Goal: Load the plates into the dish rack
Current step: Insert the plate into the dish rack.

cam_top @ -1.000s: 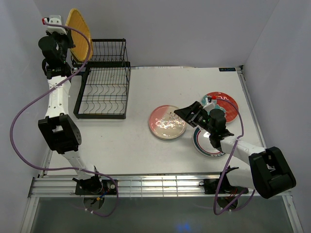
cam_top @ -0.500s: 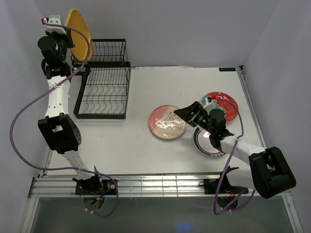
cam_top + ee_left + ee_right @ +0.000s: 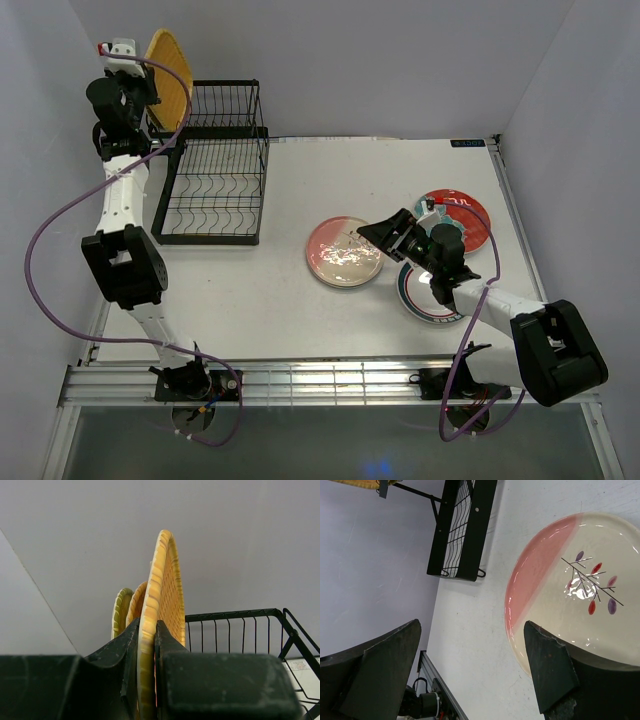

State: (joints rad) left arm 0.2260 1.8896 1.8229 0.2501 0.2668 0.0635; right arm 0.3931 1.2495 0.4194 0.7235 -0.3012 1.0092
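Plates, top view: yellow plate [image 3: 168,60] is up on edge in your left gripper [image 3: 148,88], above the rack's [image 3: 210,170] rear left corner. Pink plate [image 3: 343,252], red plate [image 3: 458,215] and teal plate [image 3: 412,298] lie flat on the table [image 3: 300,180]. Your right gripper [image 3: 372,232] sits at the pink plate's right rim.
Left wrist: fingers [image 3: 167,647] clamped on the yellow plate's [image 3: 167,580] rim, plate upright.
Right wrist: fingers [image 3: 547,670] spread wide, gripping nothing. Pink plate [image 3: 570,580] lies flat, near rim under one finger.
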